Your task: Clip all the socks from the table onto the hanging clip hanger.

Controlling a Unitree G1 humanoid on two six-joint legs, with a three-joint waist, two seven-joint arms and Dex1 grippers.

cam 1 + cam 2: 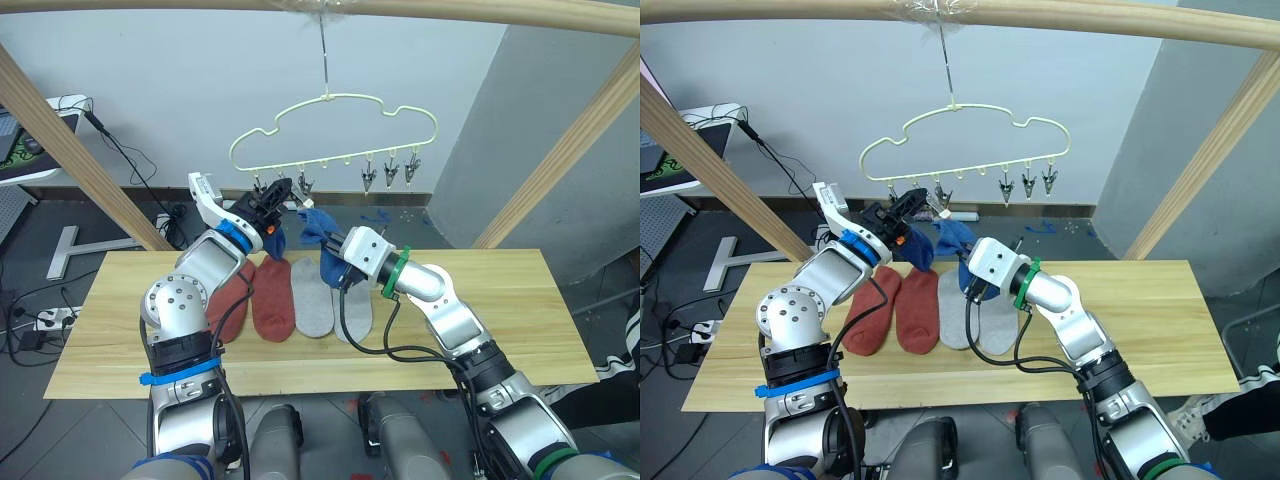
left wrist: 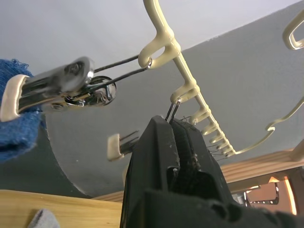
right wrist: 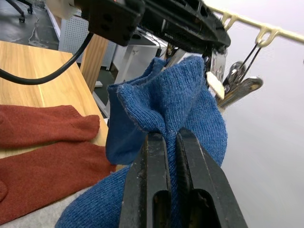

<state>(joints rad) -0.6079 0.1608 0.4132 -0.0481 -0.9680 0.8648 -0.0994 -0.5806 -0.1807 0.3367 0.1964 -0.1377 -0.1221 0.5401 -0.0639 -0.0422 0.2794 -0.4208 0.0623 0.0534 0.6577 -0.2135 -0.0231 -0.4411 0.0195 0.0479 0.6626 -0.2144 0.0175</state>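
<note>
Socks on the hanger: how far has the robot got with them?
Early on. One blue sock hangs under the clip hanger's left end, seemingly already clipped. In hand: the right tool pinches the second blue sock up at the clips, while the left tool squeezes a clip. Left: two rust-red socks and two grey socks lie on the table.
</note>
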